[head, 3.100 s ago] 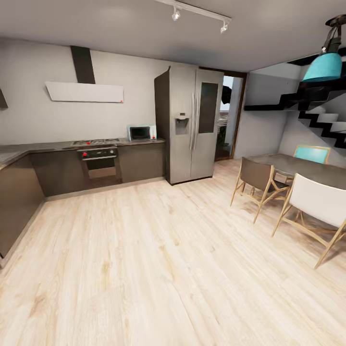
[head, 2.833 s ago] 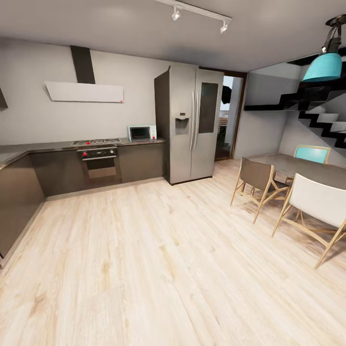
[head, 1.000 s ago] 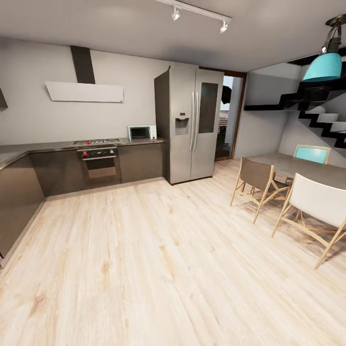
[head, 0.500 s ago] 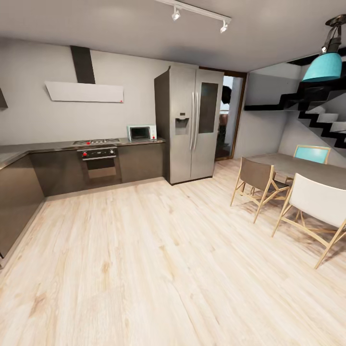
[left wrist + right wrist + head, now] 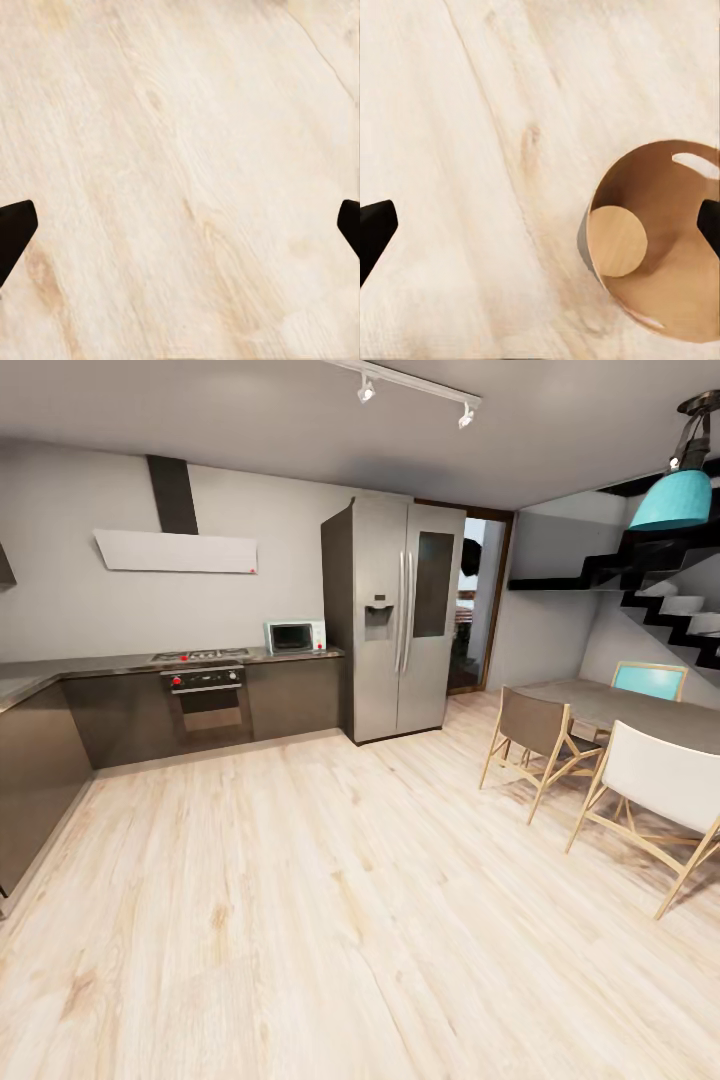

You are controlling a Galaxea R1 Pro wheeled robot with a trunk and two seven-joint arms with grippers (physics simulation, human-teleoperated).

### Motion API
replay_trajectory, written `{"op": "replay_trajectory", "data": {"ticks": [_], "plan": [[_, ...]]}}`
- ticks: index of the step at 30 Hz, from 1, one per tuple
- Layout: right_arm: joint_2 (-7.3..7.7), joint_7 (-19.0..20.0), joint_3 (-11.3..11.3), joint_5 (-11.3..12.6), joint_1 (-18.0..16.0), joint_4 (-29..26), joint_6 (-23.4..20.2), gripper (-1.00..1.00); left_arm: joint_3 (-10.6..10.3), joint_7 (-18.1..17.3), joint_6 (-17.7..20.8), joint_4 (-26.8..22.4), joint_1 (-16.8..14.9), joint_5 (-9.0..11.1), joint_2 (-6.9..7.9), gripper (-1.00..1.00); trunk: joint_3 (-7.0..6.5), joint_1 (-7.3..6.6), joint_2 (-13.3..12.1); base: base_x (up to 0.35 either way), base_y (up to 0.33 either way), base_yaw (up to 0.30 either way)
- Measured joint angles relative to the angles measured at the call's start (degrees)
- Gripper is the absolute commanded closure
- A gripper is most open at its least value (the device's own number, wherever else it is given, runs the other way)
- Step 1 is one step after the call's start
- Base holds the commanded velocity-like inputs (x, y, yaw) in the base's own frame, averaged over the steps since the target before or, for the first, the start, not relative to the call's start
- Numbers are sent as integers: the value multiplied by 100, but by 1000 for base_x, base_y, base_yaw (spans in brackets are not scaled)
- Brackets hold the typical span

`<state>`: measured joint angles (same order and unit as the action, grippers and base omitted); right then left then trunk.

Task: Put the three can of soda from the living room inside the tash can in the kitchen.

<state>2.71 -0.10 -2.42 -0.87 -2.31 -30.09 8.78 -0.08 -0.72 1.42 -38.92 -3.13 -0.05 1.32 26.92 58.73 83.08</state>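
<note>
The small round tapered bin (image 5: 656, 240), light grey outside and coppery brown inside, is standing on the pale wood floor (image 5: 457, 150) directly below the right gripper (image 5: 540, 225), and the right wrist view is looking straight down into it: its round base is bare, a slot is showing near the rim, and no can is lying inside. The right gripper's 2 dark fingertips (image 5: 373, 229) are sitting at opposite edges of that view, so the jaws are standing wide apart and holding nothing, with 1 tip overlapping the bin's brown inside. The left gripper (image 5: 180, 229) is hanging over bare floor planks, its jaws likewise spread wide and empty. Further out, the head view is taking in the kitchen: dark brown cabinets (image 5: 120, 715) with a built-in oven (image 5: 208, 705), a steel double-door fridge (image 5: 395, 620), a white hood (image 5: 175, 550), and a dining table (image 5: 630, 710) with wooden chairs (image 5: 535, 745) at the right. None of the 3 soda cans is appearing here. Judging by the empty bin and empty jaws, the fetching step is in hand; the next move probably calls for driving to the living room to pick up a can.
</note>
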Motion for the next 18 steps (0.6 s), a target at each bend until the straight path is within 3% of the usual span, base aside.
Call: {"op": "replay_trajectory", "data": {"ticks": [2, 8, 15, 18], "plan": [[24, -4, 0, -1, -44, -400, -8, -100, 19, 4, -7, -527, 1, 3, 1, -100, -1, 0, 0, 0, 0, 0], [85, 0, -1, 6, -70, -1349, -15, -100, 29, 10, -24, -1466, 11, 5, -5, -100, 0, 0, 0, 0, 0, 0], [131, 1, 38, 13, -62, -2657, -21, -100, -32, 1, -82, -1890, 14, 5, -6, -100, 0, 0, 0, 0, 0, 0], [317, 16, 43, 58, -36, -3374, -49, -100, -21, -4, -79, -2015, 19, 5, 9, -100, 0, 0, 0, 0, 0, 0]]}}
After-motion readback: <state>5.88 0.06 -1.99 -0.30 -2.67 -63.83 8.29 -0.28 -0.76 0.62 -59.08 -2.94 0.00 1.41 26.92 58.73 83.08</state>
